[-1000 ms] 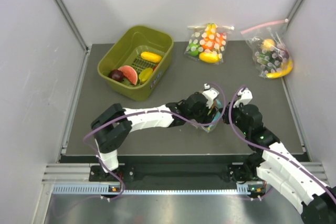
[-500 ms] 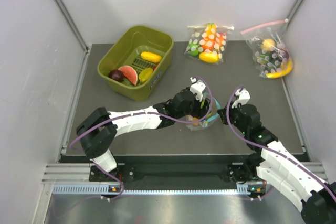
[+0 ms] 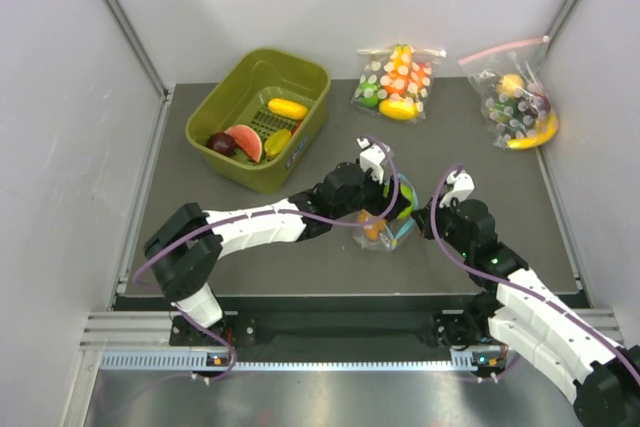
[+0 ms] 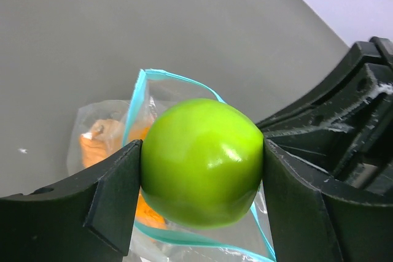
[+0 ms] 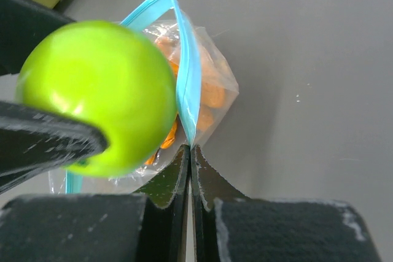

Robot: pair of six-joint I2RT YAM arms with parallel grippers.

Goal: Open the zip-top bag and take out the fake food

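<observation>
Green plastic: one round fruit (image 4: 202, 161) is clamped between the two left fingers (image 4: 113, 194), just above the open mouth of the single zip-top bag (image 4: 110, 121) with the light-blue strip. Several orange pieces (image 5: 212, 93) lie inside that bag; how many cannot be told. The two right fingers (image 5: 159, 194) are pressed together on the blue strip, pinching one side of the mouth. The bag is at the middle of the dark surface (image 3: 300, 257), between the two arms. Farther back stand one olive bin (image 3: 305, 87) with five toy pieces in it, one dotted bag (image 3: 397, 82) to its right and a second dotted bag (image 3: 520, 97) in the far right corner. A second ago the left fingers were down at the bag's mouth and no green showed from above. Now the fruit is out, the left wrist has shifted toward the bin, and the right fingers have kept their place.
</observation>
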